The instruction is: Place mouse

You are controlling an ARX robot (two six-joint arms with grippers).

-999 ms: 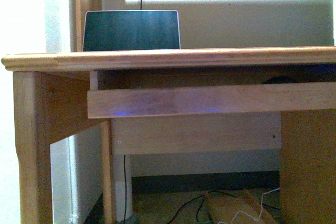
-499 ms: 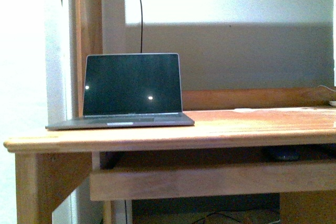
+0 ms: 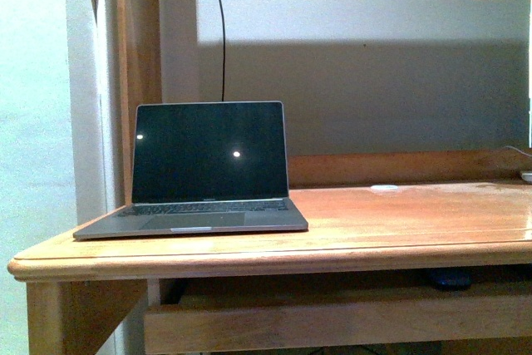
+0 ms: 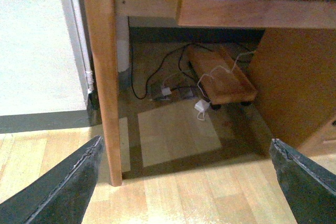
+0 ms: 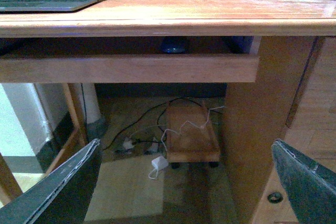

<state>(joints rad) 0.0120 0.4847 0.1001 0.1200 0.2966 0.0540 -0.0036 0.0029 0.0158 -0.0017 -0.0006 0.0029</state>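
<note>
The mouse [image 3: 451,278] is a small dark domed thing on the pull-out tray [image 3: 316,322] under the desktop, at the right. It also shows in the right wrist view [image 5: 175,45], in the shadow behind the tray's front board. My right gripper [image 5: 186,143] is open and empty, low in front of the desk and well short of the mouse. My left gripper [image 4: 185,141] is open and empty, above the wooden floor near the desk's left leg [image 4: 102,77]. Neither gripper shows in the front view.
An open laptop [image 3: 208,164] with a dark screen stands on the wooden desk [image 3: 399,222] at the left. A small white flat disc [image 3: 384,188] lies at the desk's back. Cables, a white charger [image 5: 157,163] and a wheeled wooden stand [image 5: 191,137] lie under the desk.
The front view has risen: the desktop, first seen edge-on, is now seen from above, with the laptop's keyboard and the mouse on the tray showing.
</note>
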